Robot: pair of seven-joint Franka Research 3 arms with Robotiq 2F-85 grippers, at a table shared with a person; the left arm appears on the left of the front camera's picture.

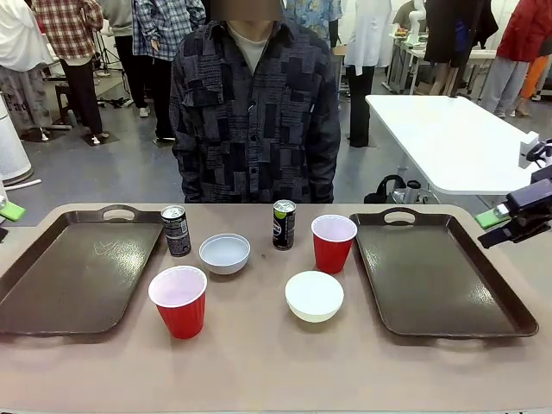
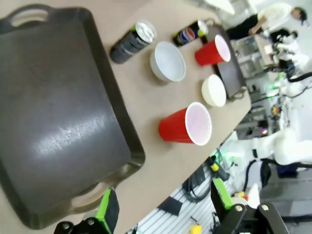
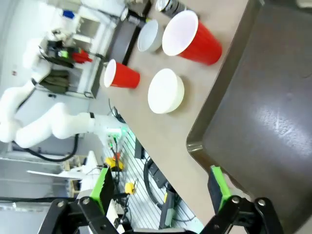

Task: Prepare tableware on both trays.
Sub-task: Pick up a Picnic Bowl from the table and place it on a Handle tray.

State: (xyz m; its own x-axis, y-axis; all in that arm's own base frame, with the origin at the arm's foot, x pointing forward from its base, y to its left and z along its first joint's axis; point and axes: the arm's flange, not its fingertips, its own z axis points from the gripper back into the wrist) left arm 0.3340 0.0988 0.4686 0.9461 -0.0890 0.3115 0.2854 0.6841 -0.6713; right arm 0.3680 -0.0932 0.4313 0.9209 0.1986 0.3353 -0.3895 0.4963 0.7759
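Trays: dark brown plastic, rectangular, with raised rims, rounded corners and loop handles. The left tray (image 1: 78,276) lies at the left end of the worktop (image 1: 259,362) and the right tray (image 1: 440,276) at the right end. Both are glossy and bare inside.

All the tableware stands upright on the worktop between the trays.
- Near cup (image 1: 179,302): red with a white inside, just right of the left tray's near corner.
- Far cup (image 1: 333,243): same kind, just beside the right tray's left rim.
- Grey-blue bowl (image 1: 224,254): small and round, between the two cans.
- White bowl (image 1: 314,296): nearer, below the far cup.
- Left can (image 1: 176,231): slim and dark, close to the left tray's far right corner.
- Right can (image 1: 284,224): same kind, just left of the far cup.

Left pincer (image 2: 164,202): raised over the near end of the left tray. The green-padded fingers are spread wide with nothing between them.

Right pincer (image 3: 160,190): likewise spread wide and holding nothing, looking down on a corner of the right tray. The front view places it at the right edge, off that tray's far right corner.

A person (image 1: 254,103) stands at the far side, facing the worktop.

Count: two trays, two cups, two bowls, two cans.
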